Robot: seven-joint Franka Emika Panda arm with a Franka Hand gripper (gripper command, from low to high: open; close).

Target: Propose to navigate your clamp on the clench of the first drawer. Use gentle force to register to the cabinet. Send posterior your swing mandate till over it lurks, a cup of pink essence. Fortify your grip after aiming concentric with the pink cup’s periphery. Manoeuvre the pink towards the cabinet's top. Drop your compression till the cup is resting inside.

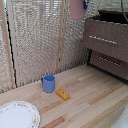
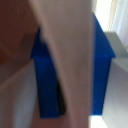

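We see the pink cup [image 1: 77, 8] held high in the air just beside the cabinet [image 1: 107, 39], above the level of its open top drawer [image 1: 106, 37]. Our gripper [image 2: 67, 65] is clamped on the cup's wall, one blue finger [image 2: 47, 75] on either side. The blue cup [image 1: 48, 83] stands on the table [image 1: 90, 95] to the left of the cabinet.

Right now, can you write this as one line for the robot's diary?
claw: shut on pink cup | cup: lifted, near cabinet | first drawer: open | blue cup: on table
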